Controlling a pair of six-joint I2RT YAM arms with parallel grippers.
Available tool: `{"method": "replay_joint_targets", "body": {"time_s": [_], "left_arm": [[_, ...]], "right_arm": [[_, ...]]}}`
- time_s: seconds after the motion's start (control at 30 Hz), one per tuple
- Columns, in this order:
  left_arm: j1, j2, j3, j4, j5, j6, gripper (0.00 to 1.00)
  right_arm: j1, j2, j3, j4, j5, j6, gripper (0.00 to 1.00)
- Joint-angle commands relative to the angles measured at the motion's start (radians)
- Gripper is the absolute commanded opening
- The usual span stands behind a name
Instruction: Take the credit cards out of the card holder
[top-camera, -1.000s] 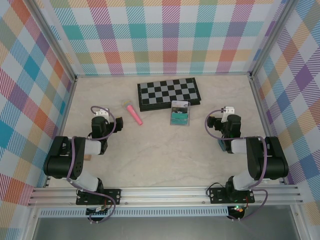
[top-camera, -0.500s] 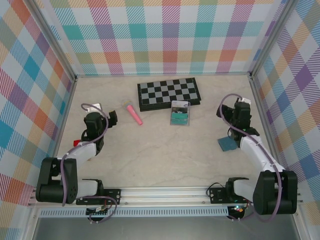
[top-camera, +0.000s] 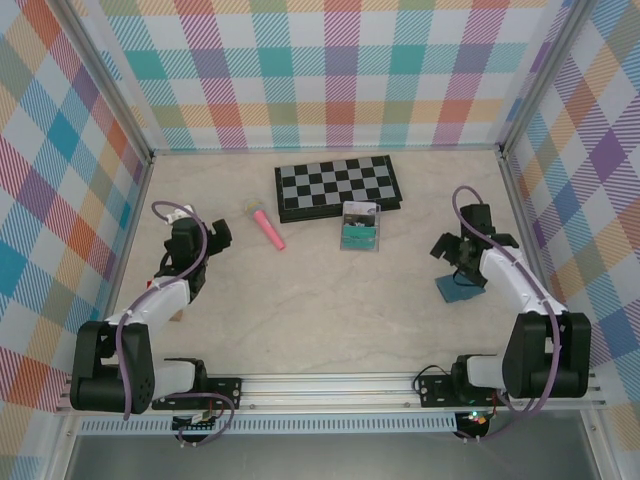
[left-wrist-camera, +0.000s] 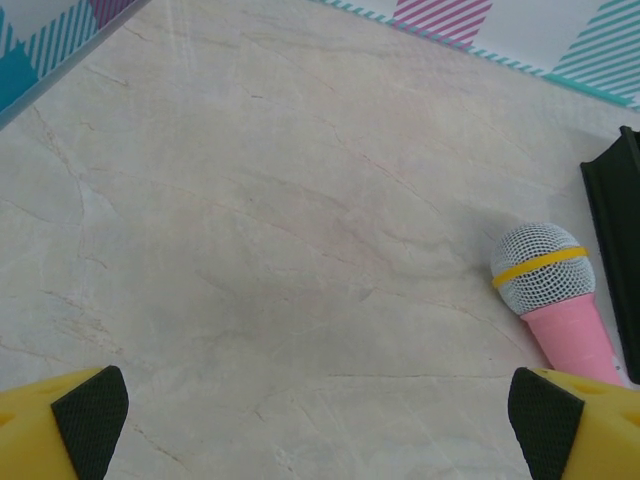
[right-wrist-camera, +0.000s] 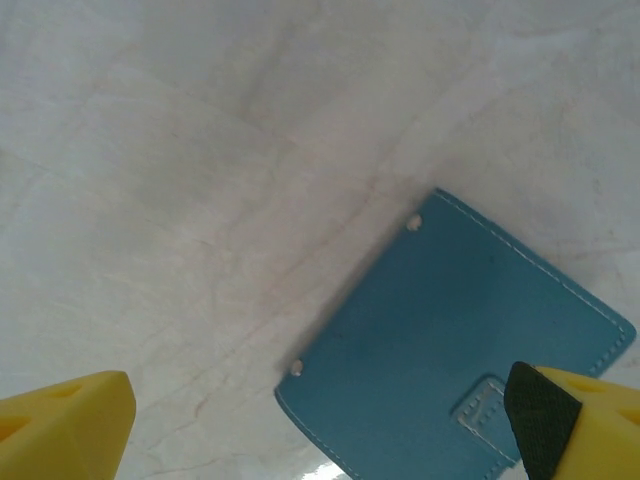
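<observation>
Table (top-camera: 320, 310): pale marble.
Holder (right-wrist-camera: 450, 360): lay closed, slanted, just under right claw (top-camera: 458, 262).
Right claw: spread, empty, nearer.
Left claw (left-wrist-camera: 320, 425): spread.

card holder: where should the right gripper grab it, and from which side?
From straight above, probably: the card holder lies flat and closed, so only its thin edges offer purchase. Straddle two opposite stitched edges with the open right gripper, clear of the snap tab.

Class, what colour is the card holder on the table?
The card holder is blue with pale stitching, clearest in the right wrist view.
</observation>
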Motion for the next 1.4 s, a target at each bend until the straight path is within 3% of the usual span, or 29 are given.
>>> {"method": "replay_joint_targets", "body": {"time_s": [0.0,0.57,0.87,1.17,1.27,1.37], "left_arm": [[-0.005,0.017,0.035,-0.045,0.049,-0.003,1.0],[-0.005,0.0,-0.001,0.035,0.128,-0.013,1.0],[-0.005,-0.012,-0.037,0.088,0.123,-0.019,1.0],[-0.006,-0.015,-0.052,0.111,0.133,-0.028,1.0],[-0.007,-0.027,-0.075,0.137,0.151,-0.04,1.0],[-0.006,-0.031,-0.088,0.163,0.194,-0.064,1.0]], "right_arm": [[-0.021,0.046,-0.008,-0.041,-0.005,0.048,0.98],[0.0,0.201,-0.008,0.016,-0.243,0.017,0.95],[0.237,0.193,0.003,0.043,-0.294,0.095,0.95],[0.513,0.294,0.085,0.104,-0.36,0.19,0.93],[0.559,0.277,0.11,0.129,-0.414,0.208,0.93],[0.55,0.21,0.12,0.104,-0.351,0.194,0.95]]}}
